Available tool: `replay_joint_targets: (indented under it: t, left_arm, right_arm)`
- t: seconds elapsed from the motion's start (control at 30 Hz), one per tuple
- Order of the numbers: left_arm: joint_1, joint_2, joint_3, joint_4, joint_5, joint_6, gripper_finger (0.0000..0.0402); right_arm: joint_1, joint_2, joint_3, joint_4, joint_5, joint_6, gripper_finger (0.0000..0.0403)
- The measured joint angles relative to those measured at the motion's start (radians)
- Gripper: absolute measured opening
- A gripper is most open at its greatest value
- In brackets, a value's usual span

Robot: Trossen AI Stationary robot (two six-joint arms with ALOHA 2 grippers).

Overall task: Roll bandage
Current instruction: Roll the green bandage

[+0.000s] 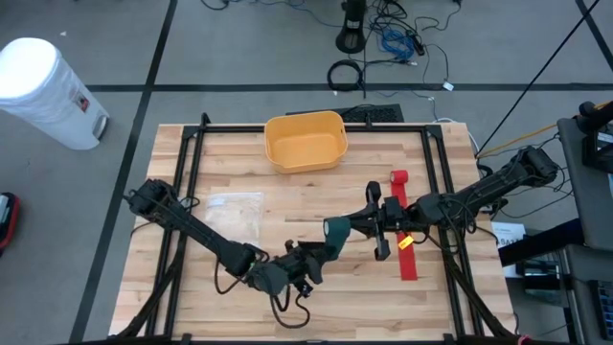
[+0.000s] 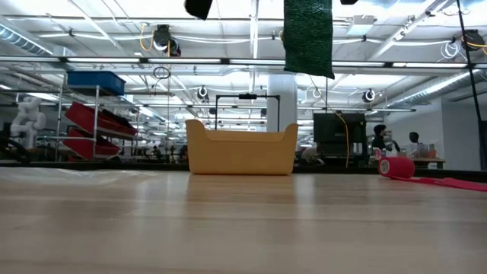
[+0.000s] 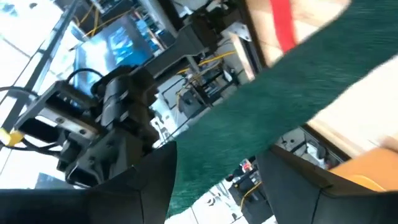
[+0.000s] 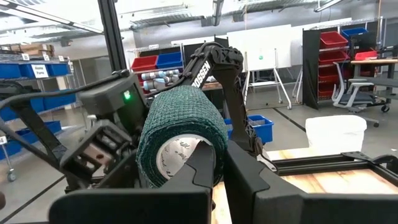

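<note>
My left gripper (image 1: 308,261), near the desk's (image 1: 239,172) front edge, is closing around the loose end of the green bandage (image 1: 336,233); above mid-desk, my right gripper (image 4: 219,163) pinches the roll's wall, one finger in the core and one outside, with the red bandage (image 1: 402,230) toward the right edge.

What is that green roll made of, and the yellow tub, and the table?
The green roll looks like stretchy woven bandage cloth: its surface shows a rough mesh, and it is wound on a pale core, probably cardboard. The yellow tub looks like smooth matte plastic, one even colour with rounded corners. The table looks like wood: pale planks with grain lines and a slight sheen.
</note>
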Motion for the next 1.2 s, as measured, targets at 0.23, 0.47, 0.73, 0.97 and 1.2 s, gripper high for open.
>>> replay_joint_targets:
  t: [0.23,0.47,0.73,0.97,1.2]
  left_arm:
    - [0.0,0.004,0.0,-0.01,0.037,-0.009,0.0154]
    - [0.0,0.006,0.0,-0.019,0.114,-0.134,0.0062]
    - [-0.001,0.006,0.0,-0.011,0.114,-0.14,0.0011]
    - [-0.029,0.007,0.0,0.111,0.111,-0.141,0.0012]
    - [-0.055,0.007,0.0,0.344,0.11,-0.141,0.0013]
  right_arm:
    - [0.0,0.0,0.0,0.0,0.0,0.0,0.0011]
    - [0.0,0.0,0.0,0.0,0.0,-0.003,0.0011]
    - [0.0,0.0,0.0,-0.001,0.0,-0.009,0.0011]
    - [0.0,0.0,0.0,-0.022,0.03,-0.051,0.0011]
    - [0.0,0.0,0.0,-0.026,0.03,-0.075,0.0011]
